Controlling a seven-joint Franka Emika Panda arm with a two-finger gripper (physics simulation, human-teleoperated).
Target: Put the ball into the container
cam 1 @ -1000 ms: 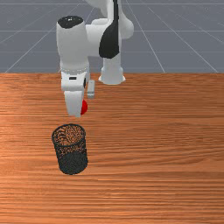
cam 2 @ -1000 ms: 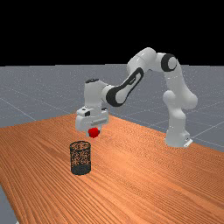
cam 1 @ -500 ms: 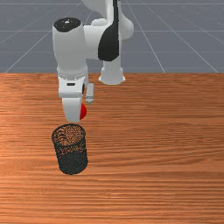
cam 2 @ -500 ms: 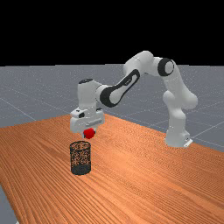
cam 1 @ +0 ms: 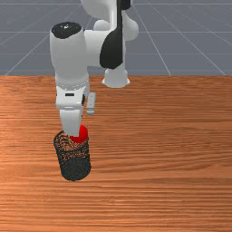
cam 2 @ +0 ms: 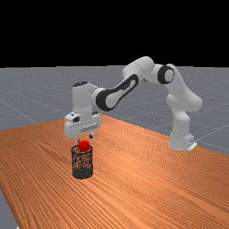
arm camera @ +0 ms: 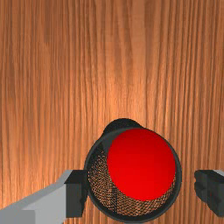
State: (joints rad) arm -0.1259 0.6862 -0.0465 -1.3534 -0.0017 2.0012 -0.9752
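In the far view my gripper (cam 2: pixel 85 139) is over the container with its two fingertips spread. The red ball (cam 2: pixel 84 146) is below them, free of both, at the mouth of the black mesh container (cam 2: pixel 82 173). From the front, the ball (cam 1: pixel 80 134) overlaps the back right of the container's rim, and the container (cam 1: pixel 75 169) stands upright. In the wrist view my gripper (arm camera: pixel 141 192) is open wide, and the ball (arm camera: pixel 142 164) lies within the outline of the container (arm camera: pixel 103 186). How far the ball is below the rim, I cannot tell.
The wooden table (cam 1: pixel 158 158) extends around the container. At the table's back stands the arm's base (cam 2: pixel 181 141), at the far view's right.
My hand has moved toward the container and toward the front view's left. The fingers have opened and let go of the ball, which has dropped from between them to the container's mouth.
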